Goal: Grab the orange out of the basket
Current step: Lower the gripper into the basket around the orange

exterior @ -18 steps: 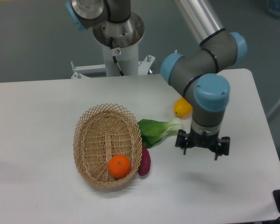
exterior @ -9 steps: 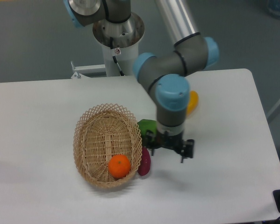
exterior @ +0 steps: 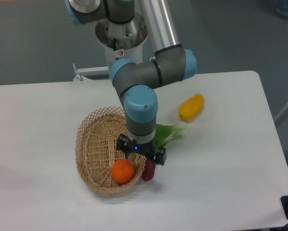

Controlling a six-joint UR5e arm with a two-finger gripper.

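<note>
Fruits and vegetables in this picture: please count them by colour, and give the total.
Orange: 1, the orange in the basket
Yellow: 1, the elongated fruit on the table
Green: 1, the leafy vegetable, partly behind the arm
Purple: 1, the small vegetable beside the basket
Total: 4

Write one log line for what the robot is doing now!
phase: approach | end effector: above basket rim, beside orange | orange: in basket, not grasped
</note>
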